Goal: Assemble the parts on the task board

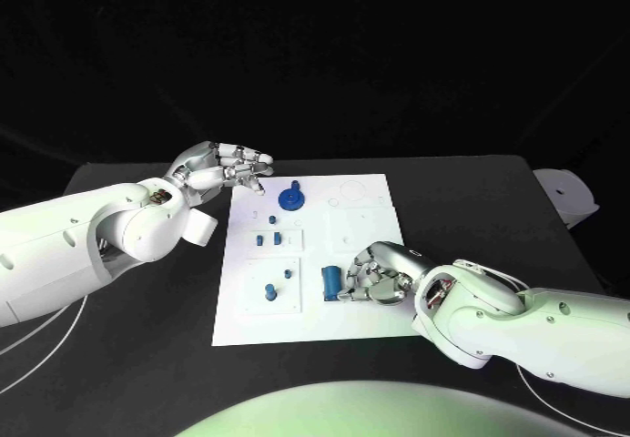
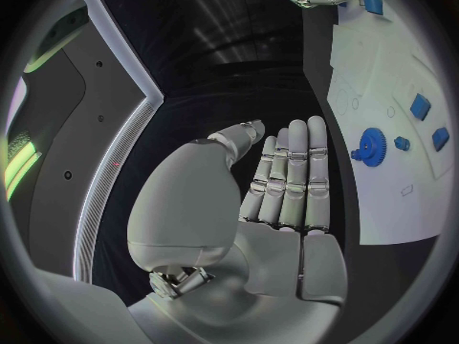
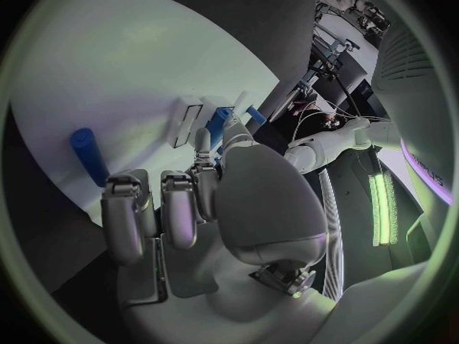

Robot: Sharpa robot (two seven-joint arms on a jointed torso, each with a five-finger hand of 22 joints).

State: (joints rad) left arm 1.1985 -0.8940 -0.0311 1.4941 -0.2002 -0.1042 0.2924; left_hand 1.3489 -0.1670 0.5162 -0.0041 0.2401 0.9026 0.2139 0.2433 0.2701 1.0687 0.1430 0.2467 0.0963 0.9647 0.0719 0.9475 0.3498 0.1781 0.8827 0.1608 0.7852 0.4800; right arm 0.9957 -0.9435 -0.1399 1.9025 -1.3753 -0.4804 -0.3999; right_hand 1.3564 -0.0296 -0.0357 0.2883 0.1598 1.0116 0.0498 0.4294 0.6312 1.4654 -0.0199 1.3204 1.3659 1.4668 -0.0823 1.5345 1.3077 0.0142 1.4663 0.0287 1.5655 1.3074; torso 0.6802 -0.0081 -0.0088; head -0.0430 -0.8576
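Task board [image 1: 368, 319]: left hand [image 1: 223, 168] hovers at its far corner, fingers straight and pressed together, holding nothing. Right hand [image 1: 374, 278], fingers curled, empty, just beside blue cylinder [image 1: 331, 281] lying mid-board.

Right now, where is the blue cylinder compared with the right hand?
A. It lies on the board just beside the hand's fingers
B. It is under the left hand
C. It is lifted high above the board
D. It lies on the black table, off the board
A: the blue cylinder lies on the white board, right next to the fingers of the right hand, while the left hand is at the board's far corner.
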